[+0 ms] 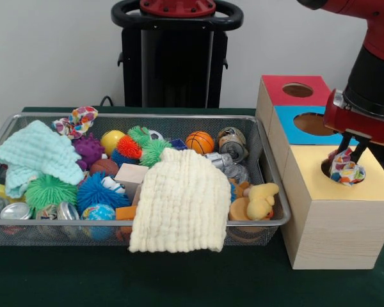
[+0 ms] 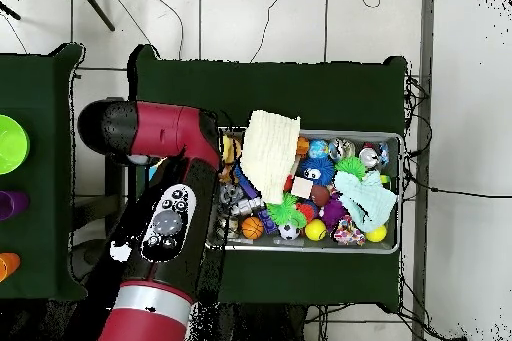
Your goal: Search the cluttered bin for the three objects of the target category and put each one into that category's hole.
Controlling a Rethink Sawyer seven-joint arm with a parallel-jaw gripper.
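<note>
My gripper (image 1: 349,152) hangs over the round hole in the yellow-topped box (image 1: 377,185) at the right. It is shut on a multicoloured fabric scrunchie (image 1: 345,170), which sits half inside the hole. A second patterned scrunchie (image 1: 77,121) lies on the far left rim of the wire bin (image 1: 147,116); in the overhead view this scrunchie (image 2: 347,234) is near the bin's lower right. In that view the red arm (image 2: 165,217) covers the boxes and the gripper.
A cream cloth (image 1: 179,204) drapes over the bin's front edge and a mint cloth (image 1: 38,153) lies at its left. Spiky balls, a basketball (image 1: 199,142), cans and a yellow duck (image 1: 262,199) fill the bin. Blue (image 1: 288,121) and red (image 1: 275,89) boxes stand behind the yellow one.
</note>
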